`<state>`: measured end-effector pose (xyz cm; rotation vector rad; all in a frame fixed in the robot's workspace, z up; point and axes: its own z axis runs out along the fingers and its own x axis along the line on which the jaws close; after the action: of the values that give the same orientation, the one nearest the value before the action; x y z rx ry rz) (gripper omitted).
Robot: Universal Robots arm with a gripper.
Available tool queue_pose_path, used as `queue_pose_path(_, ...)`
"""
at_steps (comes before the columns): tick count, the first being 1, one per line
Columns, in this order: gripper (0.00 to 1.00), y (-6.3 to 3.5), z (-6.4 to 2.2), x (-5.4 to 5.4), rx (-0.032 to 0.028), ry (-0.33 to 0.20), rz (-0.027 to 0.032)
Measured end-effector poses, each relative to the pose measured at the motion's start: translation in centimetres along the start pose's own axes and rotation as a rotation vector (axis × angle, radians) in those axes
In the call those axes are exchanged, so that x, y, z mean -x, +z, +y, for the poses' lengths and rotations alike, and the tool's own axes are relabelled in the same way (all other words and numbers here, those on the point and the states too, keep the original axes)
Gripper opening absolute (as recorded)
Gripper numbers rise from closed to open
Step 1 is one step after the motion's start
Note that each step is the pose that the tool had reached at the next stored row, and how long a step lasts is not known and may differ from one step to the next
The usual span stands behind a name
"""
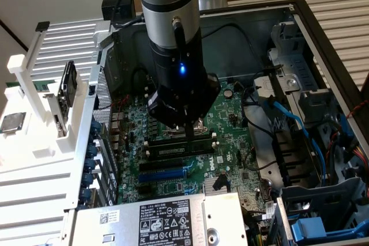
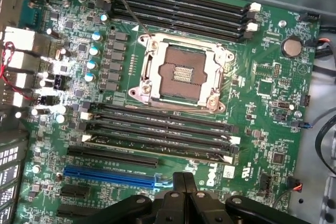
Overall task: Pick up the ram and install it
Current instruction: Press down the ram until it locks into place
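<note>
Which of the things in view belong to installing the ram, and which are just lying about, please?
Job: thin green ram stick, seated among long black memory slots; black gripper, shut, near it.
Lying about: empty silver processor socket; long blue expansion slot; round silver coin battery; blue cables.

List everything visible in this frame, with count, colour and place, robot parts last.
Green motherboard: one, inside the open computer case.
Empty silver processor socket: one, mid-board.
Long black memory slots: two banks, on opposite sides of the socket; one slot in the bank nearer the gripper looks filled.
Blue expansion slot: one, beside that bank.
Round silver coin battery: one, near the board's edge.
Grey labelled power supply: one, at the exterior view's bottom.
White rack: one, outside the case, at the exterior view's left.
Black gripper: one, shut, above the board.
</note>
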<state>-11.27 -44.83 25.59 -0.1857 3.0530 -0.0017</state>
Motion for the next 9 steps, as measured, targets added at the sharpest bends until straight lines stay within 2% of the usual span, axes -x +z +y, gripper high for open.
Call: queue_pose_path(9, 0.10, 0.04, 0.00, 0.00, -0.0102, 0.126, 0.0024)
